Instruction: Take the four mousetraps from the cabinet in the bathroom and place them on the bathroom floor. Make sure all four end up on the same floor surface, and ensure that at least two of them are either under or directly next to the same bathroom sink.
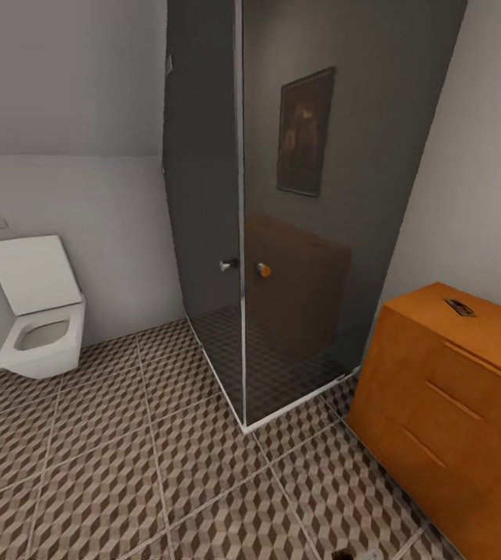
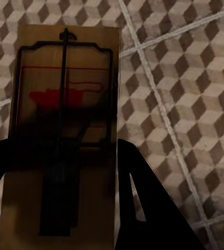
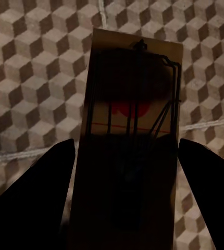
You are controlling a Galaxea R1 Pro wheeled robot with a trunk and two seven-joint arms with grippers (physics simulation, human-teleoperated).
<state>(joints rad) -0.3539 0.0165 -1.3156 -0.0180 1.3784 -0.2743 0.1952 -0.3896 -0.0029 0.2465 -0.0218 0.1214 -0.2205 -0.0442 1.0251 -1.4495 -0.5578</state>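
Each gripper, left and right, seemingly clamps 1 mousetrap above the bathroom floor.

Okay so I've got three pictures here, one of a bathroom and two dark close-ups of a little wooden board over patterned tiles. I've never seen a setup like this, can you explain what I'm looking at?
These are simulator renders from a wheeled robot with two arms. The big picture comes from a camera on its head: a white square-edged toilet, a dark glass shower enclosure, cube-patterned floor tiles and an orange-brown wooden cabinet with one small dark flat item on top, probably another trap.

The two close-ups come from cameras on the wrists, looking along each hand's two dark fingers. The left hand holds a flat brown wooden mousetrap with a thin metal bar and red print. The right hand holds a second mousetrap like it. Both traps hang above the tiled floor.
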